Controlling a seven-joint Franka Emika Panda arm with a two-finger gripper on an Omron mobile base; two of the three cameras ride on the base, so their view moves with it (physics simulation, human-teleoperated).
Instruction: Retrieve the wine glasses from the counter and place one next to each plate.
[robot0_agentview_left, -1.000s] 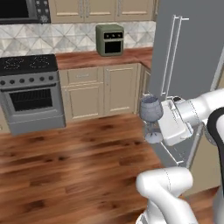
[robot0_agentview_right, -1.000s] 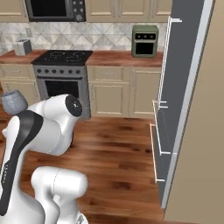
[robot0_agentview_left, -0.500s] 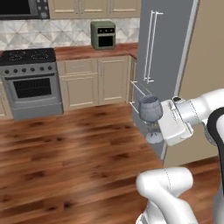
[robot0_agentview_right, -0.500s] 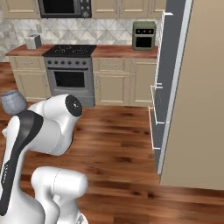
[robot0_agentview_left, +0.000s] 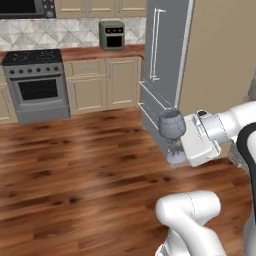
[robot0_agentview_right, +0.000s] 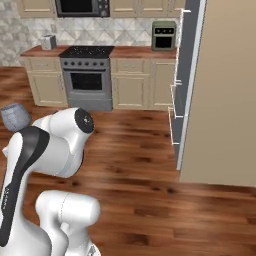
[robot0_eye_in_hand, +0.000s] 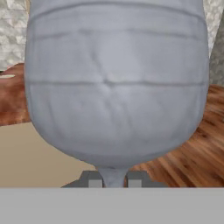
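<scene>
My gripper is shut on the thin stem of a translucent blue-grey wine glass, held upright, with its rounded bowl close in front of the hand camera. In the left base view the wine glass hangs above the wood floor in front of the fridge, with the gripper at its stem. The bowl peeks out left of my arm in the right base view. The counter runs along the far wall. A thin pale shape lies on a brown top; I cannot tell whether it is a plate.
A grey stove stands in the counter run and a green toaster oven sits on the worktop. A tall grey fridge and a beige side panel stand close on the right. A toaster sits at the far left.
The whole picture has shifted: the base has moved, so the stove, counter and fridge now look farther away. The glass stays in the shut gripper, unchanged relative to the arm.
</scene>
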